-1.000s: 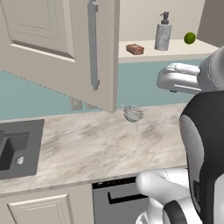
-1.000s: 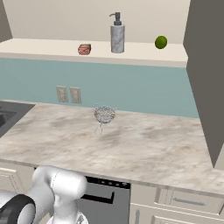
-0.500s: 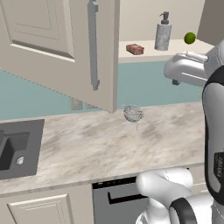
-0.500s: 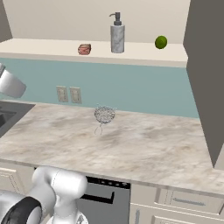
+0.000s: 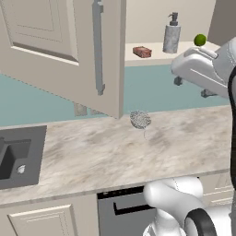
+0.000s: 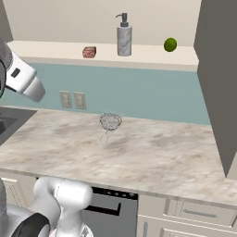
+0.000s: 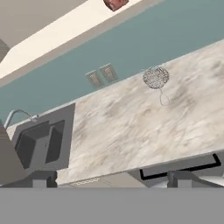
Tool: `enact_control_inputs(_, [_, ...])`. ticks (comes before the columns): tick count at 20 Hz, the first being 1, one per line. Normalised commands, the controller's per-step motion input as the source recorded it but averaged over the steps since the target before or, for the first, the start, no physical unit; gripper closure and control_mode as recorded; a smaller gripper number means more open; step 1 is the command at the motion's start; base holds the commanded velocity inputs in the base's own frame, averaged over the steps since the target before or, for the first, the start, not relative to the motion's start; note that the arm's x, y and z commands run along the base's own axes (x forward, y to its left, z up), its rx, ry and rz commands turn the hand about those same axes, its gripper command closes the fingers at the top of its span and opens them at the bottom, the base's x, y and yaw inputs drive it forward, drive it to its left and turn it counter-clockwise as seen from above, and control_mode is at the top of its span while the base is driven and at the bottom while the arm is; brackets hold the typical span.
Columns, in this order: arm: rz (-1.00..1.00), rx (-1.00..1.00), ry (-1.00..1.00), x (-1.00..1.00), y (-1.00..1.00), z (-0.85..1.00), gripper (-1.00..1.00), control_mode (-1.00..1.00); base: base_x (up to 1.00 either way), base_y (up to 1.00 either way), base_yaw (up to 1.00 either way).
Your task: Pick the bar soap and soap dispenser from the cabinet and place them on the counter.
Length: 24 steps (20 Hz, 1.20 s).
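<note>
My tool [image 7: 112,178] sits at the bottom of the hand view, fingertips [image 7: 43,178] set wide apart, jaws spread with nothing between them. Arm is raised above the bench [image 5: 92,152], hand angled down over it. Bar soap [image 6: 89,52] is on the cabinet shelf [image 6: 55,48], left of the soap dispenser [image 6: 123,37], which stands upright on the same shelf; the two are near each other but not touching. Lime [image 6: 170,44] is further right on that shelf, apart from the dispenser. Left cabinet door [image 5: 60,46] hangs swung open, bar handle [image 5: 97,46] toward me in the left base view. Hand view catches a reddish block at the very top edge, probably the bar soap, mostly cut off. Wire-mesh ball [image 7: 156,77] rests on the bench near the teal backsplash [image 6: 139,92], below the shelf, with a thin wire tail trailing onto the stone. Sink [image 7: 41,142] is set into the bench's left end, faucet [image 7: 17,114] behind it. Two wall outlets [image 6: 73,99] on the backsplash, left of the mesh ball.
</note>
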Motion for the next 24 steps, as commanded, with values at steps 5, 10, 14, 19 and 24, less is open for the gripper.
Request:
enact_control_inputs(5, [0.17, 0.16, 0.12, 0.2, 0.1, -0.11, -1.0, -1.0, 0.0, 0.0, 0.0])
enact_control_inputs(10, [0.14, 0.13, 0.12, 0.29, 0.1, -0.07, -1.0, -1.0, 0.0, 0.0, 0.0])
enact_control_inputs(14, [0.13, 0.12, 0.16, 0.22, 0.08, -0.12, -1.0, -1.0, 0.0, 0.0, 0.0])
enact_control_inputs(19, [0.12, 0.11, 0.18, 0.22, 0.1, -0.1, -1.0, -1.0, 0.0, 0.0, 0.0])
enact_control_inputs(24, [0.09, 0.08, 0.17, 0.33, 0.16, -0.05, -1.0, -1.0, 0.0, 0.0, 0.0])
